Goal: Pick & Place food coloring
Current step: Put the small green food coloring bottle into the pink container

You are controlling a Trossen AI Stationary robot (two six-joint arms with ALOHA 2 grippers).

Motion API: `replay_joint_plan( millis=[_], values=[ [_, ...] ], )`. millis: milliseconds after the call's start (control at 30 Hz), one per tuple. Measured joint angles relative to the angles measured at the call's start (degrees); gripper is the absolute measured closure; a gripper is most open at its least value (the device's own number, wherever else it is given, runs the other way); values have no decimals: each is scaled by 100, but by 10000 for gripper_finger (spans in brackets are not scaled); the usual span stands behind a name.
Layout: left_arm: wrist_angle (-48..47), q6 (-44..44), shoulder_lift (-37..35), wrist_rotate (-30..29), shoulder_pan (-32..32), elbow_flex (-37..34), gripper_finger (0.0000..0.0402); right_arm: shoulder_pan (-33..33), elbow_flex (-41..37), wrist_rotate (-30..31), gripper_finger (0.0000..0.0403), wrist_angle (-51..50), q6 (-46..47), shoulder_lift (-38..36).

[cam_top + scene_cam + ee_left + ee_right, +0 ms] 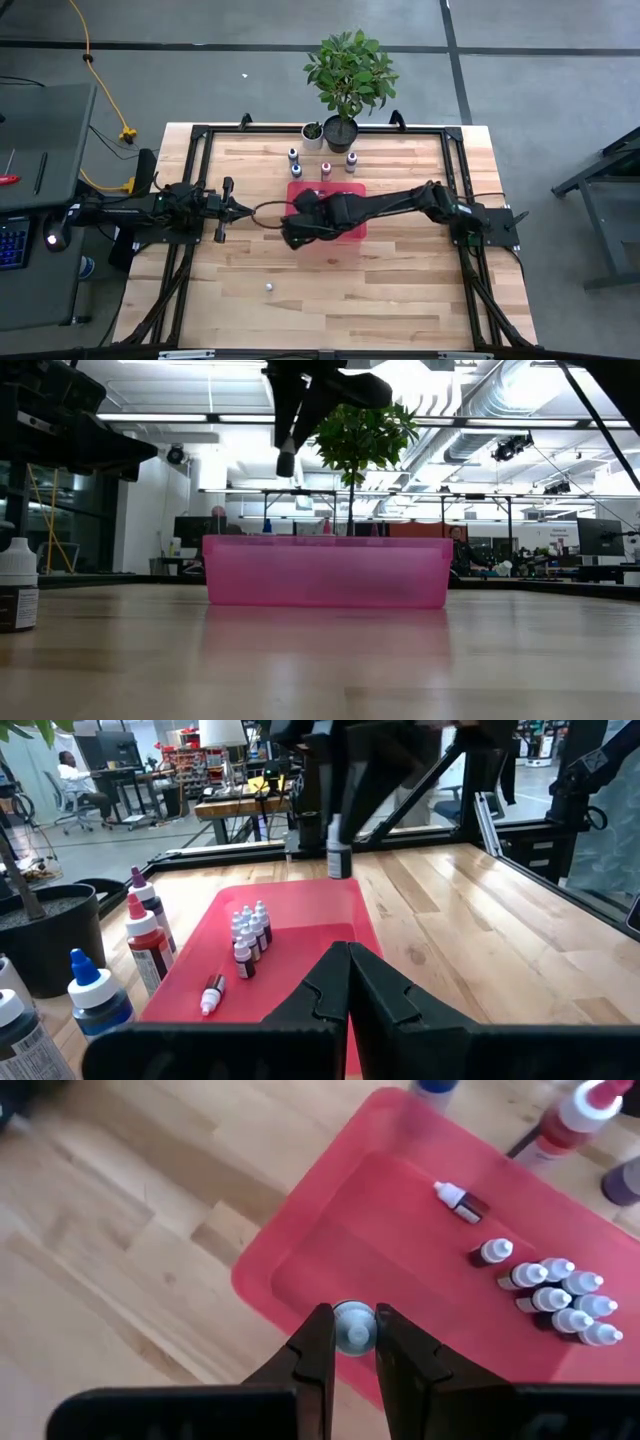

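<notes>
While the right gripper point(350, 1342) hangs over the red tray point(330, 1230), its fingers point(312, 1355) pinch a small food coloring bottle point(352, 1327) by the whitish cap, body hanging below them above the tray floor. More bottles point(560, 1295) cluster inside the tray, well ahead of the fingertips, one lying flat point(460, 1198). Left gripper point(222, 209) waits beside the tray, fingers narrow, nothing between them

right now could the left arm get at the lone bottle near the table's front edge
Probably yes: the lone bottle stands on bare wood with nothing beside it, and the left gripper holds nothing. The right gripper is busy above the red tray.
</notes>
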Motion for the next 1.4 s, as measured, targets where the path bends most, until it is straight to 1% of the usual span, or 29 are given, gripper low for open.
replay_joint_plan(
  millis=[200, 367, 500, 600, 700, 867, 967, 1067, 1267, 1400],
  values=[
    [0, 0, -1, -2, 1, 0, 401, -195, 0, -82, 358, 225, 136, -13],
    [0, 0, 0, 0, 0, 0, 401, -437, -55, -220, 358, 94, 230, -14],
    [0, 0, -1, 0, 1, 0, 401, -650, -434, -482, 358, 136, 278, -8],
    [0, 0, 0, 0, 0, 0, 401, -784, -915, -718, 358, 411, 389, -11],
    [0, 1, -1, -1, 1, 0, 401, -893, -1331, -868, 358, 759, 398, 7],
    [0, 0, 0, 0, 2, 2, 401, -1038, -1993, -1041, 358, 1659, 401, -2],
    [-1, 1, 0, 0, 1, 1, 401, -1109, -2233, -1028, 358, 1949, 433, -3],
    [0, 0, 0, 0, 2, 2, 401, -1179, -2369, -946, 358, 1940, 501, 0],
    [0, 0, 0, 0, 0, 0, 401, -1310, -2365, -501, 358, 1895, 542, -2],
    [0, 0, 0, 0, 0, 0, 401, -1368, -2365, -372, 356, 1894, 554, -2]
  ],
)
